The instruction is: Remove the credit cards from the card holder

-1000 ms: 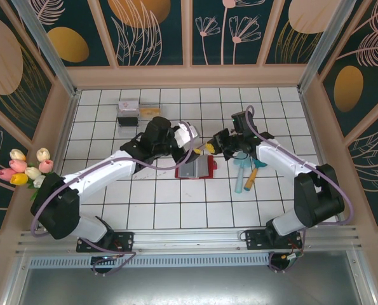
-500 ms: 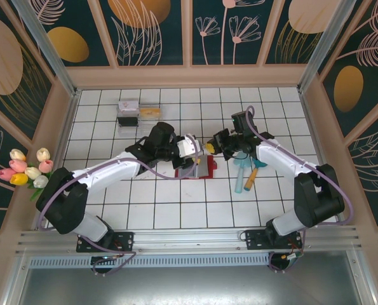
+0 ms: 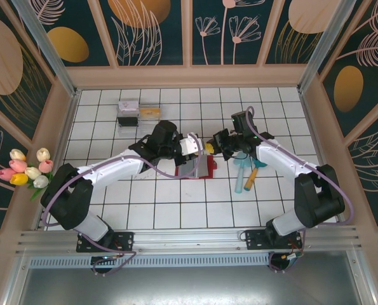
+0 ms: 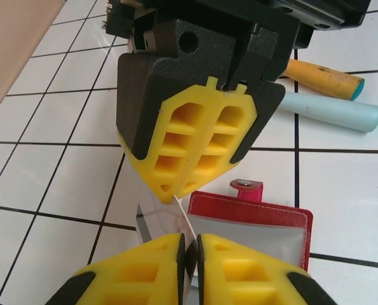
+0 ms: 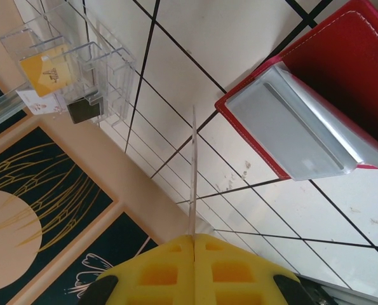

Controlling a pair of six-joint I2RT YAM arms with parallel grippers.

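It looks like a handover: the right gripper is clenching a card, and the left gripper is pinching it. The wallet is lying open just beneath both. Next, the right probably needs releasing.

Lab robot cell: aluminium frame, floral wall panels, white gridded tabletop, mounting rail at near edge.

In the right wrist view the card shows edge-on, its face unseen, and the red card holder runs off the right edge. From above, the left gripper hides part of the card holder, and the card is too small to tell.
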